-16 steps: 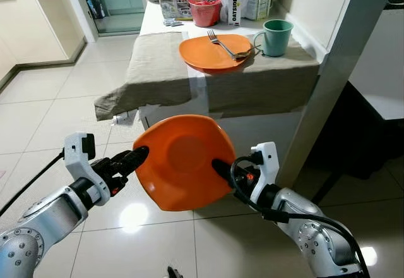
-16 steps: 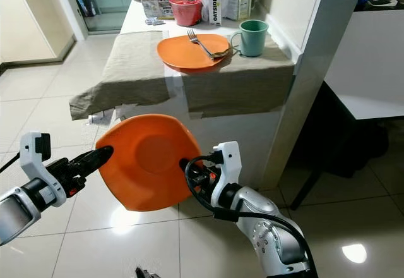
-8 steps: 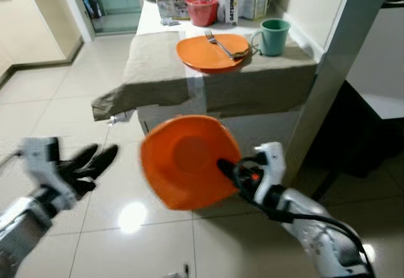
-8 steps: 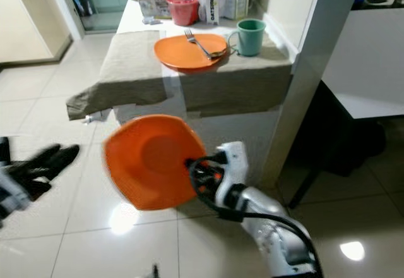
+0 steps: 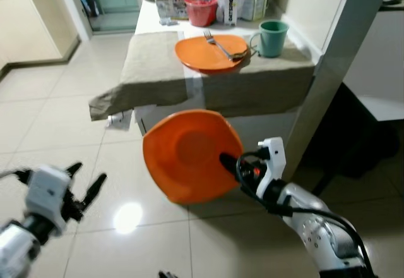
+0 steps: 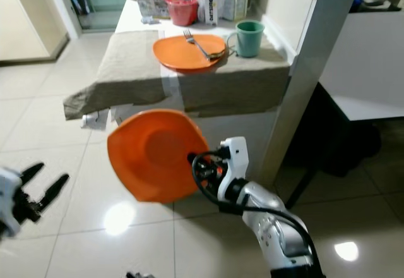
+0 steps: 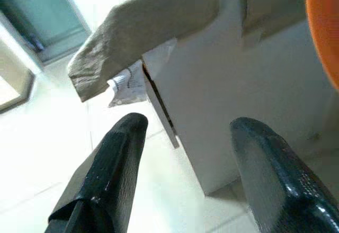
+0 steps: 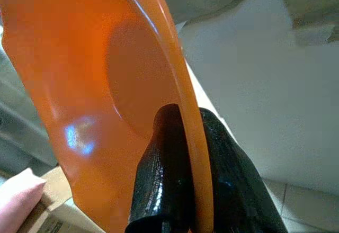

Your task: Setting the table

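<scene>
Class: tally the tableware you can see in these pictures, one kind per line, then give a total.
Plates: 2, one on the table, one held in the right claw
Forks: 1
Spoons: 1
Mugs: 1
Total: 5

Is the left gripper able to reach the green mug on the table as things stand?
Probably not. The left gripper is out in front of the table, open and empty, while the green mug stands on the table's far right side, beyond the orange plate with fork.

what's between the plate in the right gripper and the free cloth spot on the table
Nothing visible. The right gripper holds the orange plate below and in front of the table edge. The cloth left of the second plate lies bare.
</scene>
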Controlling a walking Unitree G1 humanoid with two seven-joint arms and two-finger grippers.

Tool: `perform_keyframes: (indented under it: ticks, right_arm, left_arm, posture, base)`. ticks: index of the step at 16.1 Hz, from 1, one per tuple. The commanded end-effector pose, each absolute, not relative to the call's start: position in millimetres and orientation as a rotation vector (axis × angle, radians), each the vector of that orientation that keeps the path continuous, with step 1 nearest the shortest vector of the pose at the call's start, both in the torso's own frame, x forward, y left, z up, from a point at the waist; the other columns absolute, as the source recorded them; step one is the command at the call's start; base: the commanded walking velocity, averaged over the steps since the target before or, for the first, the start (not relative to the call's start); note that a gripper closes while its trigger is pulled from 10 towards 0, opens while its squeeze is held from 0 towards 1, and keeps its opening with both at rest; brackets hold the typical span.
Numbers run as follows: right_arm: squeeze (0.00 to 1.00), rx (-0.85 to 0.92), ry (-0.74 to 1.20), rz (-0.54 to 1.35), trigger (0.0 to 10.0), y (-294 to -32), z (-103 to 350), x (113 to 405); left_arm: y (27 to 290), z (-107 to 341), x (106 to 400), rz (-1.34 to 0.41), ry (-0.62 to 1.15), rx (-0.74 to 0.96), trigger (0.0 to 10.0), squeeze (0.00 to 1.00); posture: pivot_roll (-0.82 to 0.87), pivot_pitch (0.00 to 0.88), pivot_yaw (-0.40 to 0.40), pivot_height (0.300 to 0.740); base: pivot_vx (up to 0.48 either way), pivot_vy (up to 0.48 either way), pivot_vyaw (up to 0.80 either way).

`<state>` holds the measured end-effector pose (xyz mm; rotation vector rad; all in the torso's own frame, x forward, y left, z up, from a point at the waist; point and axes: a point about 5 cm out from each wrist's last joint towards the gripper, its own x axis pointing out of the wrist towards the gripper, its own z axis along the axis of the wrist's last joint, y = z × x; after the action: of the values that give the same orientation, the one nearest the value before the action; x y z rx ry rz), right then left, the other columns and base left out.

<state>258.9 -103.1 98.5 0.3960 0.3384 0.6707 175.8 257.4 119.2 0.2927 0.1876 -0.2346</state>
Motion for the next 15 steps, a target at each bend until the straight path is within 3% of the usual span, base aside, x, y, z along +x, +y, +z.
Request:
perform_keyframes:
  ticks: [1, 6, 8, 11, 15]
  right_arm:
    - [0.00, 0.387, 0.274, 0.653, 0.0, -107, 108, 266]
    - [0.00, 0.275, 0.164, 0.481, 0.0, -125, 109, 293]
    - [0.00, 0.282, 0.158, 0.471, 0.0, -125, 109, 296]
    - [0.00, 0.283, 0.148, 0.468, 0.0, -124, 109, 299]
    - [0.00, 0.291, 0.109, 0.419, 0.0, -125, 114, 309]
  left_arm:
    - [257, 119, 176, -0.222, 0.174, 0.310, 10.0, 0.00]
    - [221, 99, 167, -0.049, 0.227, -0.551, 10.0, 0.00]
    - [213, 102, 176, -0.014, 0.185, -0.694, 10.0, 0.00]
    - [207, 113, 177, -0.066, 0.166, -0.730, 10.0, 0.00]
    - [202, 122, 188, -0.128, 0.180, -0.614, 10.0, 0.00]
  posture:
    - [-0.07, 0.000, 0.071, 0.740]
    - [-0.06, 0.000, 0.063, 0.740]
    - [-0.06, 0.000, 0.065, 0.740]
    - [-0.06, 0.000, 0.070, 0.740]
    - [-0.06, 0.000, 0.088, 0.740]
  base:
    - [0.000, 0.000, 0.00]
    - [0.000, 0.000, 0.00]
    - [0.000, 0.000, 0.00]
    - [0.000, 0.000, 0.00]
    - [0.000, 0.000, 0.00]
